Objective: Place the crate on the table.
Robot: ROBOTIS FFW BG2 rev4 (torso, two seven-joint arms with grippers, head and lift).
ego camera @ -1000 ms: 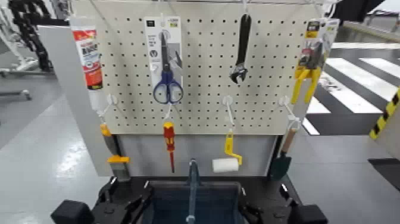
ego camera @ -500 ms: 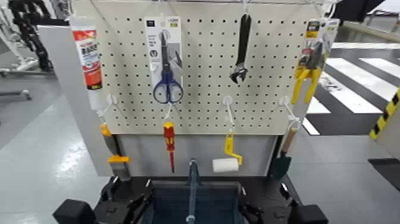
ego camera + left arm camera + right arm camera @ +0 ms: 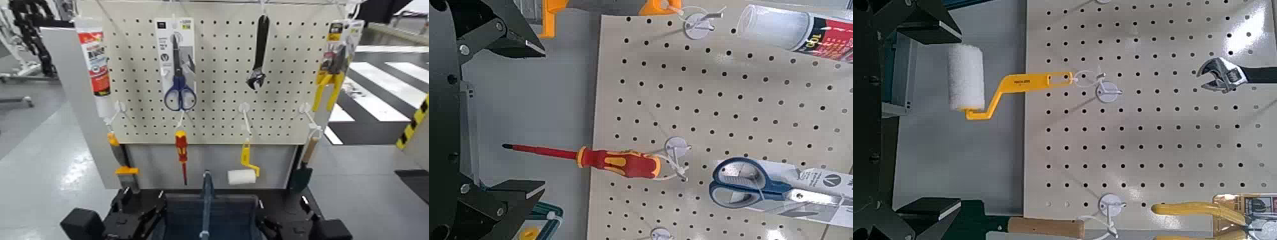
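The dark navy crate (image 3: 205, 217) with its lighter blue handle bar (image 3: 206, 191) sits at the bottom middle of the head view, on the black table (image 3: 285, 196) in front of the pegboard. My left gripper (image 3: 137, 216) is beside the crate's left side and my right gripper (image 3: 274, 222) is beside its right side. In the left wrist view my left gripper (image 3: 534, 115) has its fingers (image 3: 501, 35) spread wide with nothing between them. In the right wrist view my right gripper (image 3: 938, 118) is likewise spread wide. The crate's lower part is out of view.
A beige pegboard (image 3: 217, 70) stands right behind the table. On it hang scissors (image 3: 179, 86), a black wrench (image 3: 258, 54), a red screwdriver (image 3: 182, 153), a yellow paint roller (image 3: 242, 172) and yellow pliers (image 3: 331, 76). Grey floor lies on both sides.
My left arm has shifted slightly inward toward the crate. The crate and my right arm have barely moved.
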